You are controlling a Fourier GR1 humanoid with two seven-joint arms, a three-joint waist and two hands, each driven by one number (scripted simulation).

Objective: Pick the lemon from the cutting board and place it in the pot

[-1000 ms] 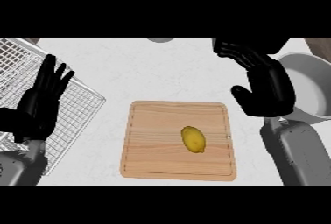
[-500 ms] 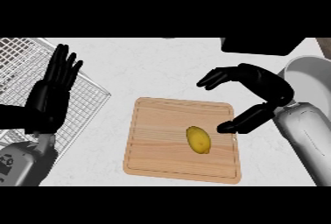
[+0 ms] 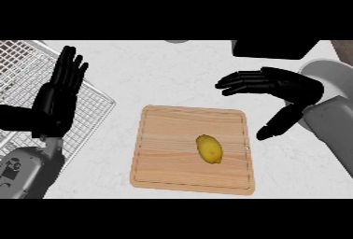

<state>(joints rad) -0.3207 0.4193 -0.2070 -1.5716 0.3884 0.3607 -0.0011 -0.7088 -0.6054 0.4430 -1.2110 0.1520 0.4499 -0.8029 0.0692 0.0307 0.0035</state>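
The wooden cutting board was seen nearest the lower edge, laid flat on the white desk. The lemon was found lying on the board's right half, untouched. To the right of the board, just off its upper right corner, the right hand was held above the desk with fingers spread and relaxed, nothing grasped. At the left edge, the left hand was shown at rest, fingers straight and up, over a wire rack. The pot was partly seen at the far right.
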